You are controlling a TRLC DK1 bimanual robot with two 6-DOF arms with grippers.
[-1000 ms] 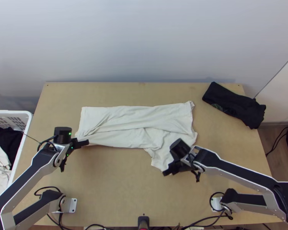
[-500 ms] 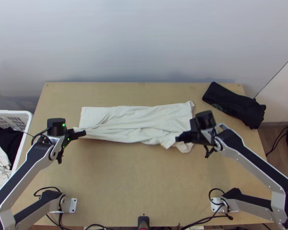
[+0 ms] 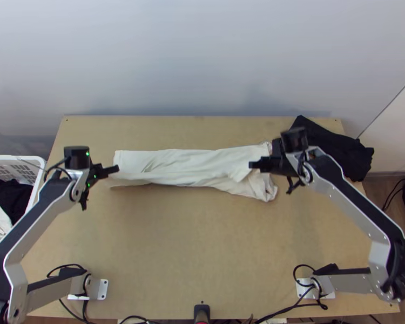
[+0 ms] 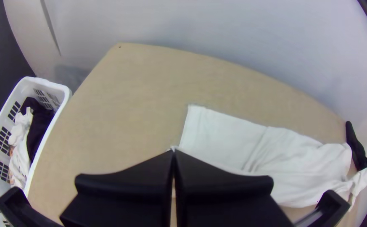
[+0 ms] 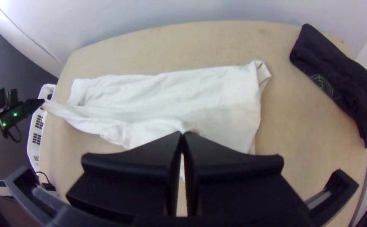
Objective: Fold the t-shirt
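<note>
White t-shirt lies in a long, wrinkled folded band, left to right, across the far half of the wooden table. Left gripper clenched on the shirt's near left corner, cloth lifted there. Right gripper clenched on cloth toward the right end. Black garment far right, folded. White basket beside the table's left edge, clothes inside.

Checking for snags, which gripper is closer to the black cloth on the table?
Right. The right gripper is at the end of the white shirt nearest the black cloth; the left gripper is at the opposite end, toward the basket.
</note>
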